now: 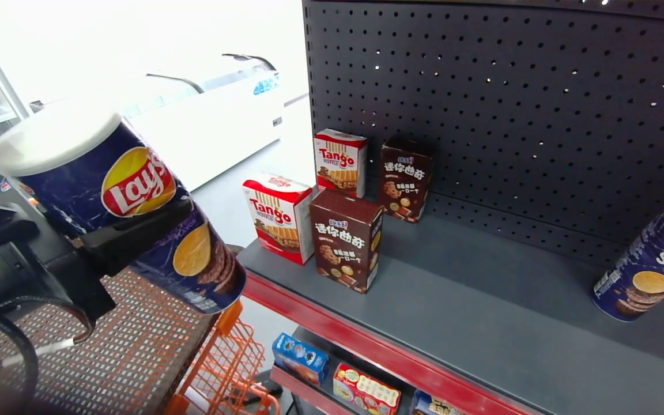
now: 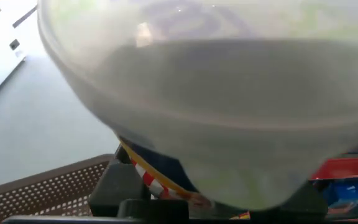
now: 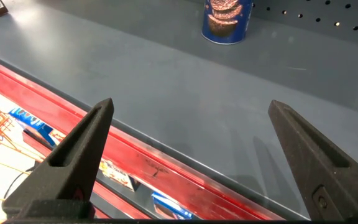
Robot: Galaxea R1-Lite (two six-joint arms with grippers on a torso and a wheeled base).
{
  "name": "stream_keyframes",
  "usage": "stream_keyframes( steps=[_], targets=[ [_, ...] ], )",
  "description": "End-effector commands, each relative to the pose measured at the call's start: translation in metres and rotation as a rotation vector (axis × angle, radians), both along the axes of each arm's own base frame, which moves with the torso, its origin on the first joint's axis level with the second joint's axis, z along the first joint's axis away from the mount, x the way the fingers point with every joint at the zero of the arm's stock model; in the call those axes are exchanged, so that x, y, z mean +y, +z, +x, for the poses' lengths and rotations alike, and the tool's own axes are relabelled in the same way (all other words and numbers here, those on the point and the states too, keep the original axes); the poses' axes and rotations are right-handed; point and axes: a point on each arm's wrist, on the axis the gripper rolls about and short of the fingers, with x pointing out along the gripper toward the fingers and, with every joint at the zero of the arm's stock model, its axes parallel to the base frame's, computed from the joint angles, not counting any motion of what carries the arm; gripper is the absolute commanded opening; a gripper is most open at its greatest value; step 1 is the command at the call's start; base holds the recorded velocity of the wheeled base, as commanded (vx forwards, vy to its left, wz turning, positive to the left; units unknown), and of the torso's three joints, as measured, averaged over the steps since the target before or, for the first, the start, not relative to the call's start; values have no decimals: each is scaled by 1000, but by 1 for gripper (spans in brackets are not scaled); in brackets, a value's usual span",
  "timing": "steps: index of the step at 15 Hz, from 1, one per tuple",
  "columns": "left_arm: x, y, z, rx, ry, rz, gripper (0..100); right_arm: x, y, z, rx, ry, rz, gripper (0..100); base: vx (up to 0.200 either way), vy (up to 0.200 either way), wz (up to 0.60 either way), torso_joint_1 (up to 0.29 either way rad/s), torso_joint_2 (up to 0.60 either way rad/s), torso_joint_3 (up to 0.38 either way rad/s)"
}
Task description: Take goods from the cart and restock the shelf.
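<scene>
My left gripper is shut on a blue chip can with a white lid, held tilted above the cart, left of the shelf. The grey shelf has a red front edge. On it stand two red-and-white wafer boxes and two brown cookie boxes at its left end. A second blue chip can stands at its right end. My right gripper hangs open over the shelf's front edge, with that second can farther back.
A black pegboard wall backs the shelf. The cart has a brown mesh top and an orange wire basket. A lower shelf holds small boxes. A white chest freezer stands beyond. The shelf's middle is bare.
</scene>
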Motion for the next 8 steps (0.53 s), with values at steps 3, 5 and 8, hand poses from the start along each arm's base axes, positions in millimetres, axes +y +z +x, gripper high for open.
stream_keyframes(
  steps=[3,5,8],
  targets=[
    [-10,-3,-6,3,-72,7,0,0,0,0,1,0,0,100,0,0,0,0,0,0],
    [-12,-13,-8,33,-94,20,0,0,0,0,1,0,0,100,0,0,0,0,0,0],
    [-22,-12,-13,58,-206,-5,0,0,0,0,1,0,0,100,0,0,0,0,0,0]
  ],
)
